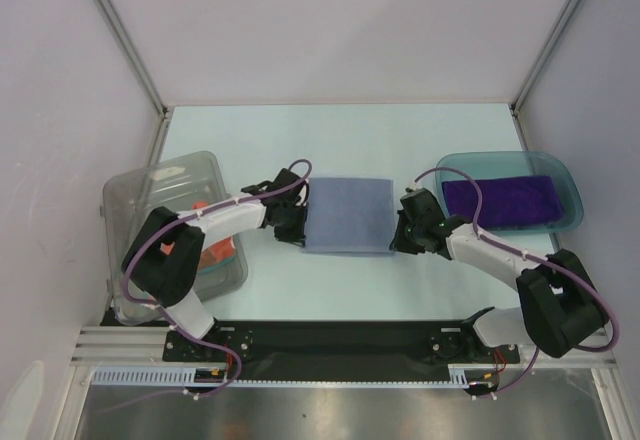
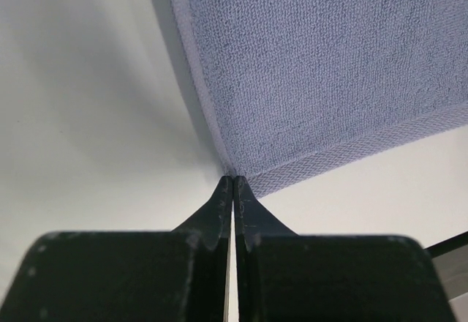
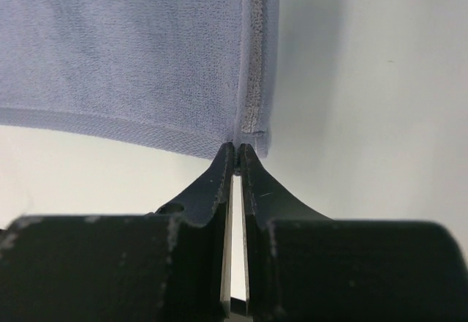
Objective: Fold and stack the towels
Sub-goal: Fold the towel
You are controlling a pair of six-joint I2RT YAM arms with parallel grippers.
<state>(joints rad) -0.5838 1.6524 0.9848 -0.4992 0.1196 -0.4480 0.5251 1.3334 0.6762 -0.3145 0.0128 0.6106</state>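
Left jaws are squeezed flat together, pinching the near left corner of the blue-grey towel (image 2: 329, 66). Right jaws are almost closed too, with just a sliver of light between them, nipping the near right corner. Up close the cloth is fine looped terry with a tighter woven hem along its edges. It lies flat as a roughly square patch mid-way across the pale, smooth surface (image 1: 350, 140).

Left of that towel there's a clear plastic bin (image 1: 160, 190) with rounded corners and an orange towel (image 1: 218, 252) bunched up inside. To the towel's right, a teal translucent tray (image 1: 570, 185) holds a fuzzy purple towel (image 1: 500, 200) laid out as a long rectangle.

A wide stretch of surface runs from the blue-grey towel's far edge to the white back wall. Narrower strips separate its side edges from the bin and the tray.
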